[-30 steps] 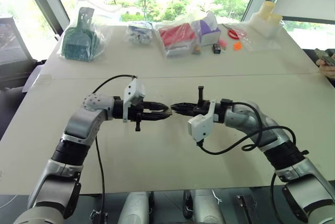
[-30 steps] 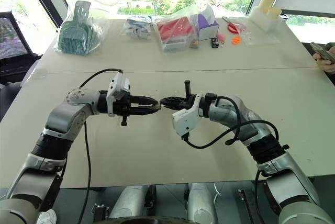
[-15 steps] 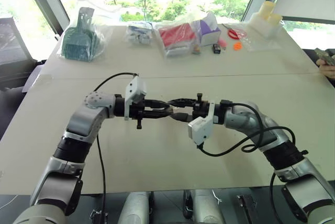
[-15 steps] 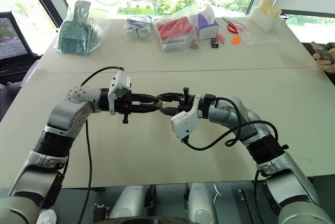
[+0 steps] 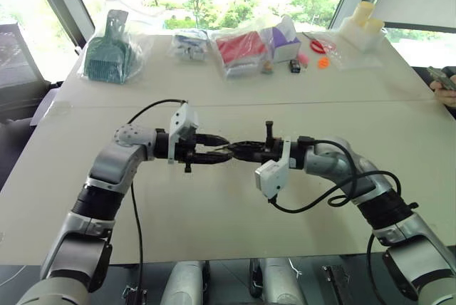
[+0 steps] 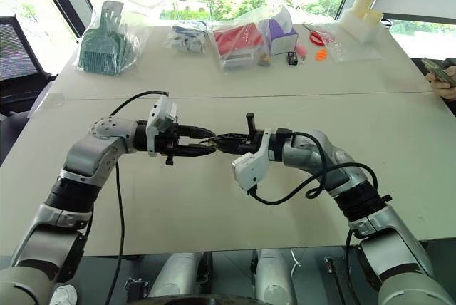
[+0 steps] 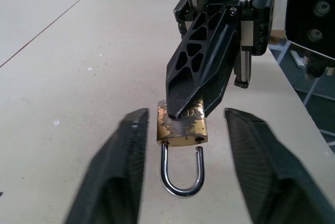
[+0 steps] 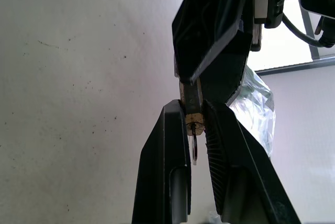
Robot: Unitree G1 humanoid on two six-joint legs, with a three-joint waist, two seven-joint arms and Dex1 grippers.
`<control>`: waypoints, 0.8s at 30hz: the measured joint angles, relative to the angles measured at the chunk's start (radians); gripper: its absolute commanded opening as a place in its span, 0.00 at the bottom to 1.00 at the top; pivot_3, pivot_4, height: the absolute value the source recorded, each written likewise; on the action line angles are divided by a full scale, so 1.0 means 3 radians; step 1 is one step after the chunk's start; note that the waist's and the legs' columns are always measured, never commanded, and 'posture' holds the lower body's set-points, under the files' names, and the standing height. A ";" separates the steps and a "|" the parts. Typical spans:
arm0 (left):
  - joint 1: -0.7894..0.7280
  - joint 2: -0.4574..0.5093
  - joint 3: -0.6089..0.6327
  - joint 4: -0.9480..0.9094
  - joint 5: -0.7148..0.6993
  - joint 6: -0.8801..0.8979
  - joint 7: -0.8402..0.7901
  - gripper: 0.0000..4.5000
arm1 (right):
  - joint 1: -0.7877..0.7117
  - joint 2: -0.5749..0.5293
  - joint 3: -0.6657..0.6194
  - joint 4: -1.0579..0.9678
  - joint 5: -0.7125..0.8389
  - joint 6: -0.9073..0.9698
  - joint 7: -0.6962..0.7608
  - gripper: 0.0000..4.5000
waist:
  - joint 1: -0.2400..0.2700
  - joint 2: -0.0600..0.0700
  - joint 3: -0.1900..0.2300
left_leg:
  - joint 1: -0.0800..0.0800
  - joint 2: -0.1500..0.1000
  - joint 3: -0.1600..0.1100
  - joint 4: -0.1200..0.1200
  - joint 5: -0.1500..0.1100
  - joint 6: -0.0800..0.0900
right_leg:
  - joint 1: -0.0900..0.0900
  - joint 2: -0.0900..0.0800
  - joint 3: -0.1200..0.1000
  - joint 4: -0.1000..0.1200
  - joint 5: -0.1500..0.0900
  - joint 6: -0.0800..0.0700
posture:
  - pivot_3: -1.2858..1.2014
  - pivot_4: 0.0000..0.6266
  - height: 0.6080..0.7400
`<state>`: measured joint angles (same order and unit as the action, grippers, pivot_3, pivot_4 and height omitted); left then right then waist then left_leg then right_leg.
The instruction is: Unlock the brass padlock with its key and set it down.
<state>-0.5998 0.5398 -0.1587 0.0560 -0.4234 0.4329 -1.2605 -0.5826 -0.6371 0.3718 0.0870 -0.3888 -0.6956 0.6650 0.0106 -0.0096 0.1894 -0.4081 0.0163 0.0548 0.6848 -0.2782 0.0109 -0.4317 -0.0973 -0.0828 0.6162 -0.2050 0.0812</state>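
**Padlock pinched by right gripper, shackle sprung**

Clamped on the brass padlock (image 7: 181, 126) above the table (image 5: 214, 212): right gripper (image 7: 184, 113), jaws nearly closed across the brass body, probably so the loose shackle hangs clear toward the left arm. Spread wide on either side of that shackle and touching nothing: left gripper (image 7: 183, 171). Key not discernible. Beneath, bare tabletop for setting down, unobstructed. Further back along the far edge: green dustpan (image 5: 107, 52), red bagged item (image 5: 239, 48), yellow containers (image 5: 363, 16).

Two head views look down over the table (image 5: 214, 248) from above; both wrist views look closely at the brass padlock (image 7: 181, 127), from opposite sides.
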 measured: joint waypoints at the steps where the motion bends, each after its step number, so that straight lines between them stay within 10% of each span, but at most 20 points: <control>1: 0.0006 0.0010 0.0009 -0.0017 -0.0002 0.0005 0.0010 0.93 | 0.0000 -0.0001 0.0000 0.0000 0.0000 0.0015 0.0000 0.00 | 0.0000 0.0000 0.0000 | 0.0000 0.0000 0.0000 0.0000 0.0000 0.0000 | 0.0000 0.0000 0.0000 0.0000 0.0000 0.0000 | 0.52 0.24 1.00; 5: 0.0027 0.0025 0.0116 -0.0096 -0.0011 -0.0012 0.0086 0.94 | 0.0001 -0.0001 0.0000 0.0000 0.0000 0.0072 0.0000 0.00 | 0.0003 0.0000 0.0000 | 0.0000 0.0000 0.0000 0.0000 0.0000 0.0000 | 0.0000 0.0000 0.0000 0.0000 0.0000 0.0000 | 0.52 0.24 1.00; 14: 0.0099 0.0069 0.0235 -0.0114 -0.0073 -0.0027 0.0144 0.01 | 0.0024 -0.0003 -0.0001 0.0000 0.0000 0.0137 -0.0003 0.00 | 0.0000 0.0000 0.0000 | 0.0000 0.0000 0.0000 0.0000 0.0000 0.0000 | 0.0000 0.0000 0.0000 0.0000 0.0000 0.0000 | 0.52 0.24 1.00; 24: 0.0229 0.0131 0.0198 -0.0196 -0.0069 0.0004 0.0137 0.01 | 0.0038 -0.0003 -0.0001 0.0000 0.0000 0.0165 -0.0004 0.00 | -0.0001 0.0000 0.0000 | 0.0000 0.0000 0.0000 0.0000 0.0000 0.0000 | 0.0000 0.0000 0.0000 0.0000 0.0000 0.0000 | 0.52 0.24 1.00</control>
<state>-0.5310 0.5790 -0.0991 -0.0030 -0.4441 0.4340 -1.2195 -0.5712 -0.6381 0.3715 0.0869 -0.3887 -0.6462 0.6637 0.0103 -0.0096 0.1894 -0.4080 0.0164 0.0549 0.6848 -0.2782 0.0108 -0.4317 -0.0974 -0.0827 0.6163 -0.2050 0.0811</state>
